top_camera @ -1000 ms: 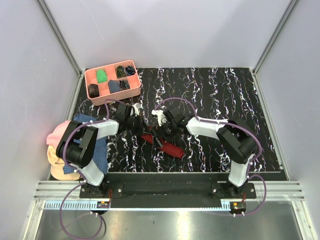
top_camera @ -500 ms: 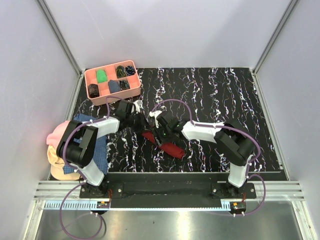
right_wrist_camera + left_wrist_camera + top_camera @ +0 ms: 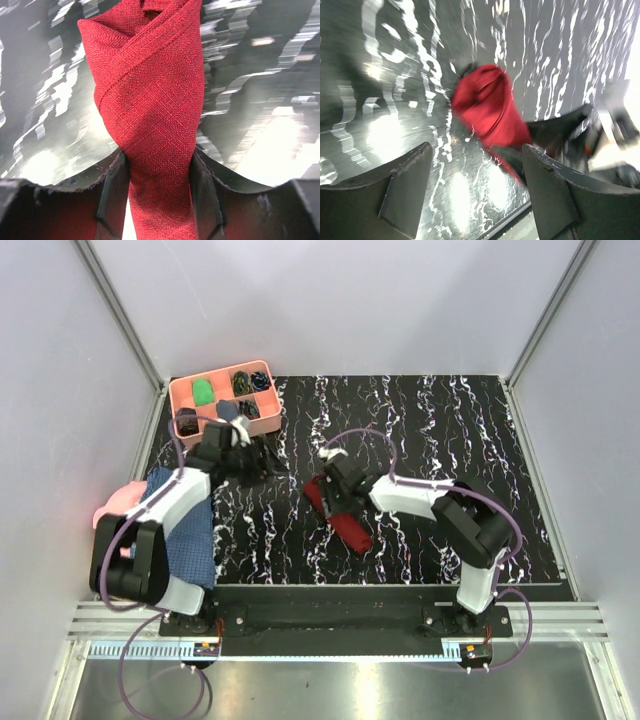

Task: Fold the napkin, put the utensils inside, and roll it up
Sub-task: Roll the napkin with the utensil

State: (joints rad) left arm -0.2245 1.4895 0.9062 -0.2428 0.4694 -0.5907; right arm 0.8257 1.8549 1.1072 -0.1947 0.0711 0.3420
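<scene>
The dark red napkin [image 3: 352,532] lies rolled into a tight bundle on the black marbled table. My right gripper [image 3: 333,500] is shut on the roll's upper end. In the right wrist view both pads press the cloth's sides [image 3: 150,100], with the gripper [image 3: 157,197] astride it. My left gripper [image 3: 260,461] stands open and empty, well to the left of the roll, near the pink tray. From the left wrist view the napkin [image 3: 490,107] sits beyond the open left gripper [image 3: 475,195]. The utensils are hidden.
A pink compartment tray [image 3: 218,373] with small items stands at the back left. A blue checked cloth [image 3: 190,530] and a pink cloth [image 3: 115,505] lie at the table's left edge. Grey walls close in both sides and the back.
My left gripper let go, opened and drew back left toward the tray. My right gripper closed on the napkin roll, whose upper end shifted a little toward the right.
</scene>
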